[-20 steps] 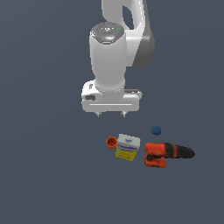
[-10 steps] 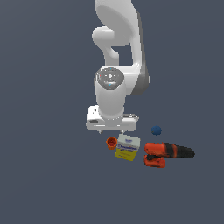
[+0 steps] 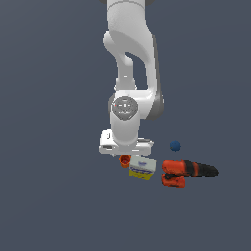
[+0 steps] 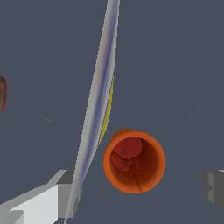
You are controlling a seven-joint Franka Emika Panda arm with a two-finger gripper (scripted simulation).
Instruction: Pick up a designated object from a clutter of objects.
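The orange cup (image 3: pixel 125 160) lies at the exterior view's left end of the clutter, touching or almost touching the yellow-white box (image 3: pixel 142 168). My gripper (image 3: pixel 125 153) hangs just above the cup, its hand covering the cup's top. In the wrist view the cup (image 4: pixel 134 161) shows its round rim and red-brown inside. It sits between my two fingers (image 4: pixel 65 192), which stand wide apart, so the gripper (image 4: pixel 140 188) is open and empty. The box (image 4: pixel 98 105) appears edge-on, close beside one finger.
The red-orange and black drill (image 3: pixel 186 172) lies at the exterior view's right of the box; a sliver of it shows in the wrist view (image 4: pixel 2 94). The small blue ball (image 3: pixel 175 146) sits behind the drill. All rest on a plain dark grey floor (image 3: pixel 59 206).
The arm has come down steadily, and the hand now sits just over the cup. The box has begun to tip; the other objects have not moved.
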